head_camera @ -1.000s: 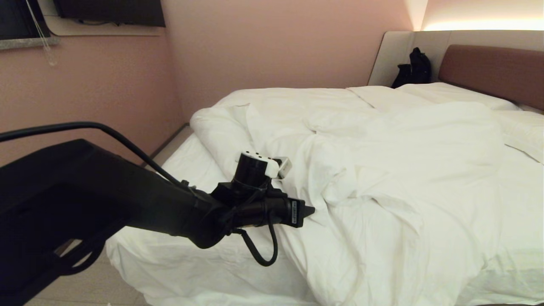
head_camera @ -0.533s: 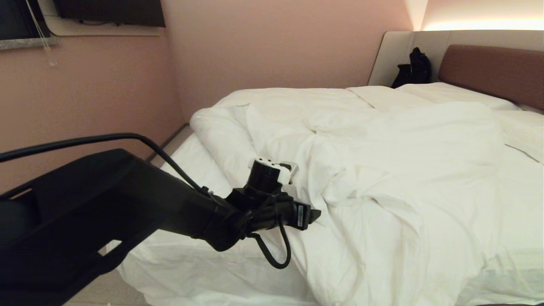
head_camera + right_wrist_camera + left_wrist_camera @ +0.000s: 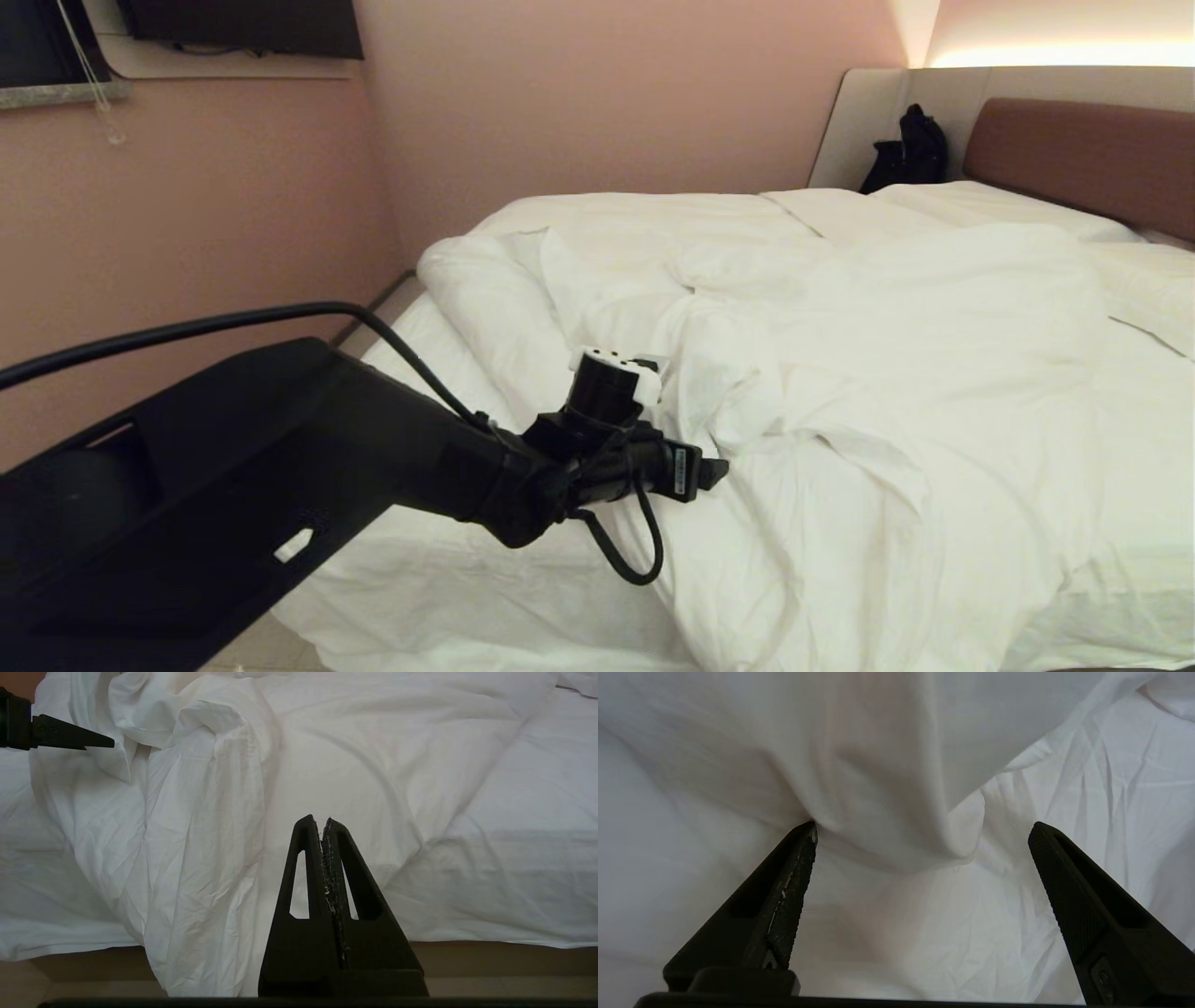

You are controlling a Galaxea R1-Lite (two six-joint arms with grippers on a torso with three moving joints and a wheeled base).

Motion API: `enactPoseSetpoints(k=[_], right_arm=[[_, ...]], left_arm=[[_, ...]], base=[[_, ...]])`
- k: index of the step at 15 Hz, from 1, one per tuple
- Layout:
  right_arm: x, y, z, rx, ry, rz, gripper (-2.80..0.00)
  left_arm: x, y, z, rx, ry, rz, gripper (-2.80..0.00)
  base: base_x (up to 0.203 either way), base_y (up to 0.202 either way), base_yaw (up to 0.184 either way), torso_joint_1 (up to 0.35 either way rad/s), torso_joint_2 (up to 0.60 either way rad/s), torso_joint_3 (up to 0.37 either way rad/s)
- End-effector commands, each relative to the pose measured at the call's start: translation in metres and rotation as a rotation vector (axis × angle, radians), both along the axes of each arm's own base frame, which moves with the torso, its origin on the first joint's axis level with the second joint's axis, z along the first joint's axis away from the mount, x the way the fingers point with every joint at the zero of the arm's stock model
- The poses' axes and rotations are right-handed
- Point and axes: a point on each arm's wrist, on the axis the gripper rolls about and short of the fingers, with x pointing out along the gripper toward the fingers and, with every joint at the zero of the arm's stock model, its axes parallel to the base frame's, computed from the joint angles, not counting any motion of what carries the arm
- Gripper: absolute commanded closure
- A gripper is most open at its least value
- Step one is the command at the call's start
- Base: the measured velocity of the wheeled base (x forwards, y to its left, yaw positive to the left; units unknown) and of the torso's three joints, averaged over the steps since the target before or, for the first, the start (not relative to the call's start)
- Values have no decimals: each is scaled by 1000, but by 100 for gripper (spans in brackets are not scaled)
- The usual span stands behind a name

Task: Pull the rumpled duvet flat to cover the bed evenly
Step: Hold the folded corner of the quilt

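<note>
On bed (image 3: 392, 345), rumpled duvet (image 3: 840, 373), pincer (image 3: 920, 830) agape

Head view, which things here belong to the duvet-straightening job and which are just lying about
Part of the job:
- duvet, bunched in folds across the mattress
- bed, sheet bare at the near corner
- left gripper, jaws open at a duvet fold
- right gripper, jaws shut, parked at the bedside

Just lying about:
- pillows by the headboard
- black bag beside the headboard
</note>
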Motion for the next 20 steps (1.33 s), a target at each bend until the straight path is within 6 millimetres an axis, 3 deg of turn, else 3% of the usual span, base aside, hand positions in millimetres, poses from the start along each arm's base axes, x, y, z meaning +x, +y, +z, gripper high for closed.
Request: enactPoseSetpoints(k=[1,20], right_arm=[[0,0,0,0,1,0,0],[0,0,0,0,1,0,0]], left_arm=[[2,-4,-6,0,6,-2,-280],[25,-16,-27,-21,68,44,-280]], base=[[0,0,0,0,0,0],[0,0,0,0,0,0]])
